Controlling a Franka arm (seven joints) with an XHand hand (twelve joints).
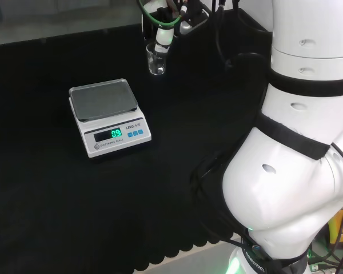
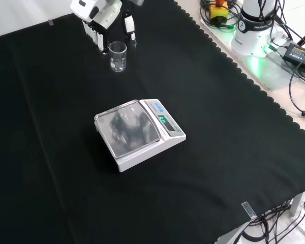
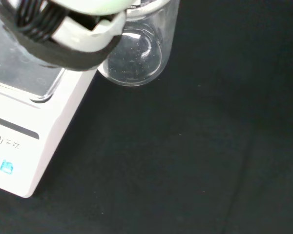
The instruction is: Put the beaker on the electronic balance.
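Beaker: a small clear glass beaker (image 2: 118,56), round, with straight walls; it is held upright above the black cloth (image 2: 218,152) and looks empty. In the front view it is at about 11 o'clock from the balance, well apart from it

Balance: a white plastic electronic balance (image 2: 140,133), box-shaped, with a square shiny metal pan (image 2: 127,131) on top and a lit green display on the sloped face. Nothing lies on the pan

Hand: the black and white hand (image 2: 99,18) comes in from 12 o'clock of the front view and stands just behind the beaker. Its fingers (image 2: 128,28) point down on both sides of the glass rim and grip it

Head view: the beaker (image 1: 156,59) is at about 1 o'clock from the balance (image 1: 111,119), below the hand (image 1: 164,35)

Wrist view: the round bottom of the beaker (image 3: 135,61) is close to a white corner of the balance (image 3: 34,136), under a blurred white and black part of the hand (image 3: 73,29)

Cloth: matte black, with a scalloped edge
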